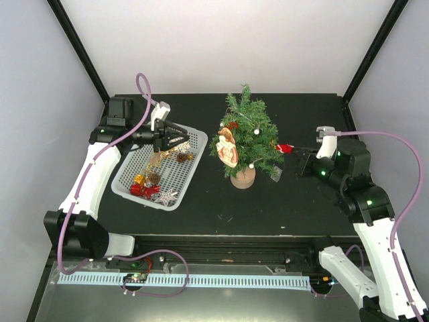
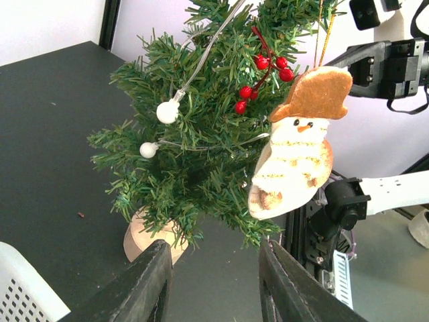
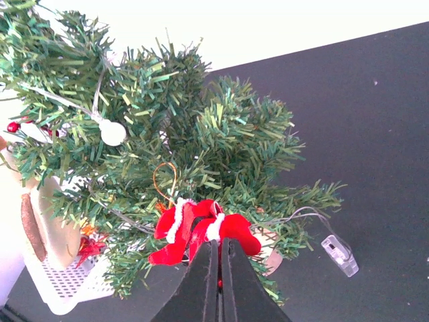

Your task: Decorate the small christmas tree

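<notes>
The small christmas tree [image 1: 244,134] stands upright on its round wooden base [image 1: 242,178] at mid-table. A snowman ornament [image 1: 228,149] hangs on its left side, with red berries [image 2: 263,72] and white bulb lights above it. My right gripper [image 1: 295,151] is at the tree's right side, shut on a red and white Santa-suit ornament [image 3: 201,231]. The ornament's gold loop [image 3: 165,181] lies against the branches [image 3: 167,127]. My left gripper [image 1: 188,137] hovers over the white basket [image 1: 125,185] and points at the tree [image 2: 201,134]. It is open, with nothing between its fingers [image 2: 151,282].
The basket [image 3: 67,287] left of the tree holds several loose ornaments, among them a red one [image 1: 143,190], a silver snowflake [image 1: 165,196] and gold ones [image 1: 161,156]. A clear light-string box [image 3: 339,255] lies on the black table by the tree's right foot.
</notes>
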Available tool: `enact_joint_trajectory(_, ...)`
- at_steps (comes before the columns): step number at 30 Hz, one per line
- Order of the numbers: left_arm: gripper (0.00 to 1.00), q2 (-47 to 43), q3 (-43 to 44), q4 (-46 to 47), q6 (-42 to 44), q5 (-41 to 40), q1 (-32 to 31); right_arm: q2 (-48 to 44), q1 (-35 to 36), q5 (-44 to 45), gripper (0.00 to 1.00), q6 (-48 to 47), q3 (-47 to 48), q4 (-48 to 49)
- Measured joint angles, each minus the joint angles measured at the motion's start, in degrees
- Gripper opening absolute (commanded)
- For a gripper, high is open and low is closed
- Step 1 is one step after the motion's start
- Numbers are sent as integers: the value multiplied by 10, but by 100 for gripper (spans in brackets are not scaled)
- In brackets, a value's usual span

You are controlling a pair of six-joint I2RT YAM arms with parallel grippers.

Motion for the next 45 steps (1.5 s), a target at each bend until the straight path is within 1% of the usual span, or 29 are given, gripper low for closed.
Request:
enact_joint_trajectory(20,38,0,-6,2,1,2,6,-1,0,38,1,3,10,-2)
enact_joint_trajectory(29,38,3,-9,4,1,4,7,1,0,51,1,13,39,12)
enact_joint_trajectory(39,38,3,-9,7,1,7,7,7,0,50,1,16,40,16)
enact_joint_trajectory(45,38,3,-9,9,1,7,7,10,0,30,1,27,25,30)
